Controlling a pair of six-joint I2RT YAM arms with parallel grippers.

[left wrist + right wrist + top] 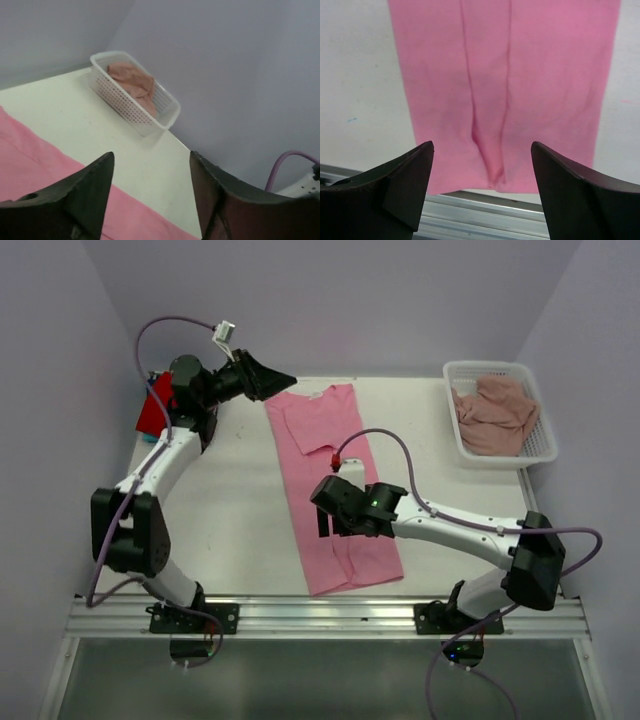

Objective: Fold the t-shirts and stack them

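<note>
1. The bright pink t-shirt (310, 455) lies flat on the desk (230, 500) as a long narrow strip. It runs from the far centre to the near edge, with the collar end far.
2. Handling, judged: thin, light, limp cloth that will sag and slide on the smooth top. A lengthwise crease and a small pucker show near the hem, so it wrinkles easily.
3. The best hold is likely at the corners of the near hem or at the far shoulders, pinching all layers together.
4. The left pincer (151, 155) is open and empty, raised above the far end of the strip.
5. The right pincer (481, 145) is open and empty above the near half, with the hem below it.
6. The white mesh basket (490, 365) at far right holds one crumpled dusty-pink t-shirt (495, 415).
7. A red t-shirt (155, 412) sits at far left, partly hidden behind the left arm.
</note>
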